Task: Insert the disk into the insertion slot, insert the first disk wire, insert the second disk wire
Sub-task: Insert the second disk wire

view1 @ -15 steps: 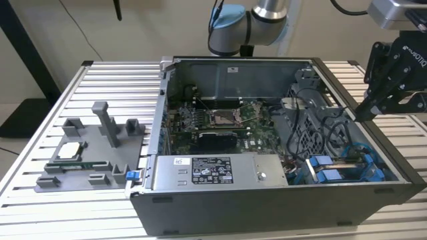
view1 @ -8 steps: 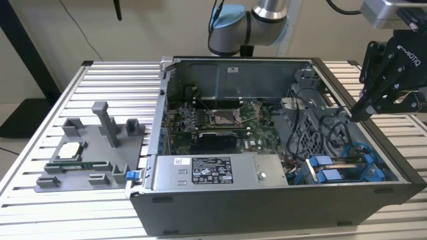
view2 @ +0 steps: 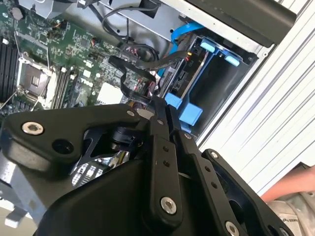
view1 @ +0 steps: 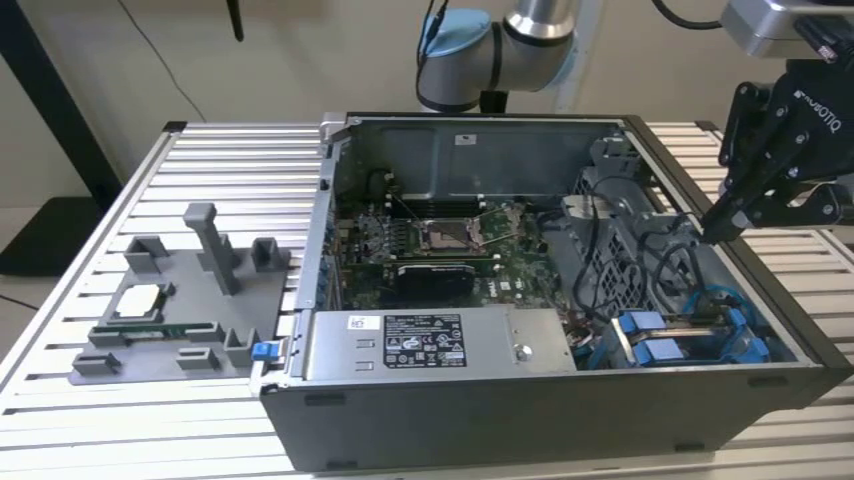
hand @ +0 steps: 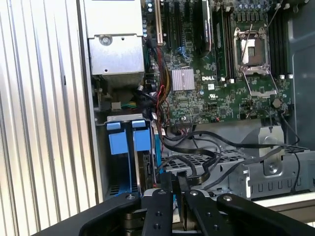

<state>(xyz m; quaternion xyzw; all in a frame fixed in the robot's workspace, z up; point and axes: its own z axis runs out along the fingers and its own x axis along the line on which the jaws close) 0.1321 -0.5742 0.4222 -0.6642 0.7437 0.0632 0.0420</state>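
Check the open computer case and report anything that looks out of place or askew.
Nothing is clearly damaged or spilled. Black cables lie in loose loops over the grey drive cage beside the blue caddies, not visibly plugged in. The end effector hangs above that corner of the case.

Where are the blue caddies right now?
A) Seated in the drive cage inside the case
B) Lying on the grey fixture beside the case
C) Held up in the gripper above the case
A: both blue caddies sit side by side in the drive cage at the case's corner, while the gripper hangs above the case's edge holding the end of a black cable, fingers together.
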